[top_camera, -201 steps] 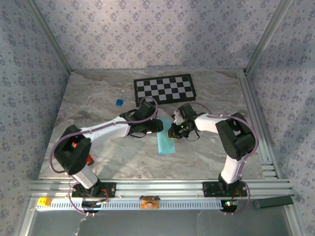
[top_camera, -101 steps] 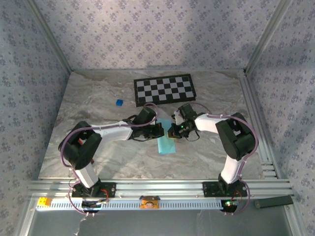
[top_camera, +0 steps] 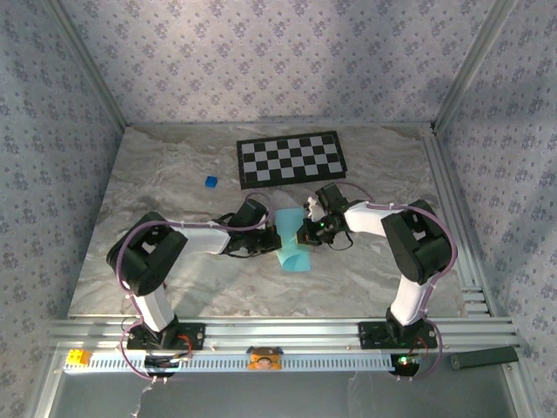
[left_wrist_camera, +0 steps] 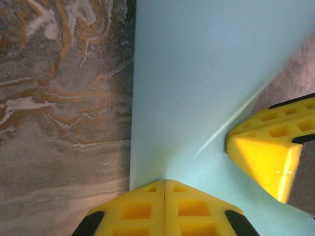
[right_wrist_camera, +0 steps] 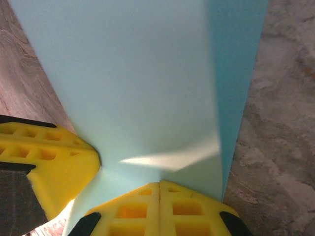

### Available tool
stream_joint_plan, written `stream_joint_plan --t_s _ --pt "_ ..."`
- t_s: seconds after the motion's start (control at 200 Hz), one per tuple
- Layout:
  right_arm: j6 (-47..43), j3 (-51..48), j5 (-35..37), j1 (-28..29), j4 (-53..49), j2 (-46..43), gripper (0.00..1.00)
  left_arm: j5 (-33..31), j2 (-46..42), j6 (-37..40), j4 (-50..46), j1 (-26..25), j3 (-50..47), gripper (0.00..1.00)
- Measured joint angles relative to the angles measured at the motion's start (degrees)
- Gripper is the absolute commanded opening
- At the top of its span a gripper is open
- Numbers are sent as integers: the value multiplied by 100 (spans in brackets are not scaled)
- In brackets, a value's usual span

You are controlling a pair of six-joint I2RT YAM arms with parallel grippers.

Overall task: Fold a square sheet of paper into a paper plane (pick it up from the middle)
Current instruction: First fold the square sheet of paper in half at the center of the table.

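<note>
The square sheet of paper (top_camera: 292, 246), already creased into a narrow light-blue strip, is lying mid-tabletop (top_camera: 174, 183), just near of the checkerboard (top_camera: 291, 159), between the two arms. It is pinched from both sides: the left jaws are pressed together on its left side, the right jaws on its right side. The sheet is judged light, limp and easily crumpled, so it is best gripped at a folded edge, where it is stiffest. In the top view the strip's whole outline and slant are given, but the pinch points are hidden under the wrists. In the left wrist view the closed yellow fingertips (left_wrist_camera: 138, 210) and a diagonal crease are shown, and in the right wrist view a raised wrinkle.
</note>
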Motion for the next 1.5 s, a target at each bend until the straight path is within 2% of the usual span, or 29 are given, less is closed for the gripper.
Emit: stream_joint_plan --t_s 0.26,0.62,0.81,1.119,1.354,1.499 --pt "42 -52 20 4 68 -35 0 0 -63 -33 155 0 -105 0" --pt "66 -74 61 15 92 -59 0 435 -295 -715 223 -22 -98 0" --pt "66 -94 90 26 101 -76 0 562 -184 -949 634 -22 -282 0" --pt "68 -160 90 24 195 -103 0 579 -57 -914 905 -55 -577 0" --pt "105 -166 92 24 199 -107 0 511 -315 -719 348 -55 -546 0" --pt "131 -166 107 26 199 -109 0 538 -332 -702 -42 -136 -166 0"
